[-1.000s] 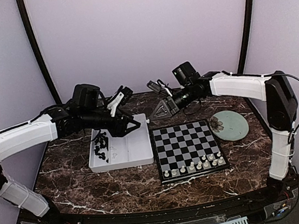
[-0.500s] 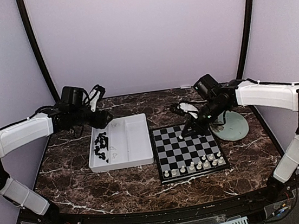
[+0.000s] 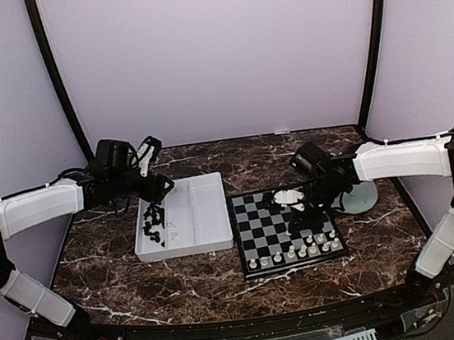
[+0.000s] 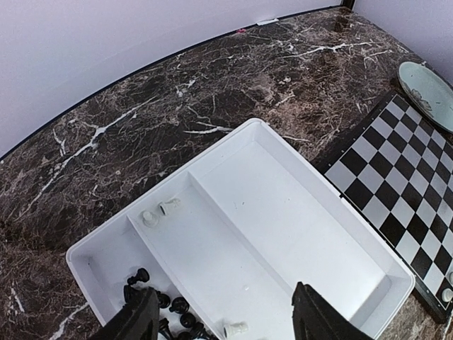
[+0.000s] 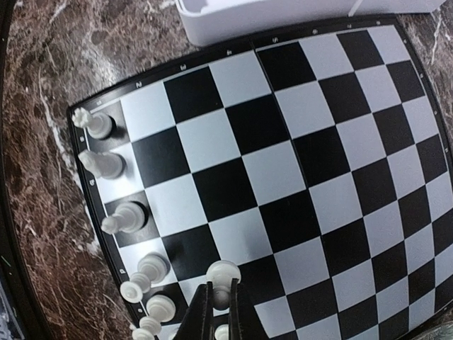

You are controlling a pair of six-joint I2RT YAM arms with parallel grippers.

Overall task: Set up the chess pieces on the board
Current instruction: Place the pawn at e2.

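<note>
White tray (image 3: 185,249) beside the board (image 3: 258,220), green plate (image 3: 365,197) under right arm (image 3: 391,160).

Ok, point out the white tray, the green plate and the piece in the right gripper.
white tray (image 4: 283,212), left wrist view, bare floor of its big compartment.
green plate (image 3: 365,197), top view, bare surface on its right side.
white piece (image 5: 224,272), right wrist view, its round head.
</note>
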